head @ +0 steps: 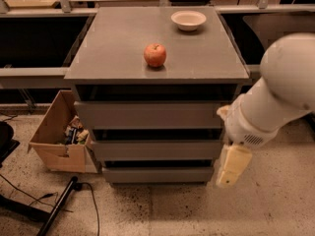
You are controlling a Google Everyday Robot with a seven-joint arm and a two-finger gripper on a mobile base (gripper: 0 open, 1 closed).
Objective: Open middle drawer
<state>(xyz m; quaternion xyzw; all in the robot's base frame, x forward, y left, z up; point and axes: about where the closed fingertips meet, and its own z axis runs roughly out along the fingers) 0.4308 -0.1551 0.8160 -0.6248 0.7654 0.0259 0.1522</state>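
Note:
The grey cabinet has three flat, handle-less drawer fronts stacked one above the other. The middle drawer sits flush and closed between the taller top front and the narrower bottom front. My gripper is cream-coloured and hangs pointing down from the white arm, just off the cabinet's right front corner. It is level with the middle and bottom drawers and holds nothing that I can see.
A red apple and a white bowl rest on the cabinet top. An open cardboard box with clutter stands on the floor to the left. Cables and a black pole lie on the speckled floor. Benches run behind.

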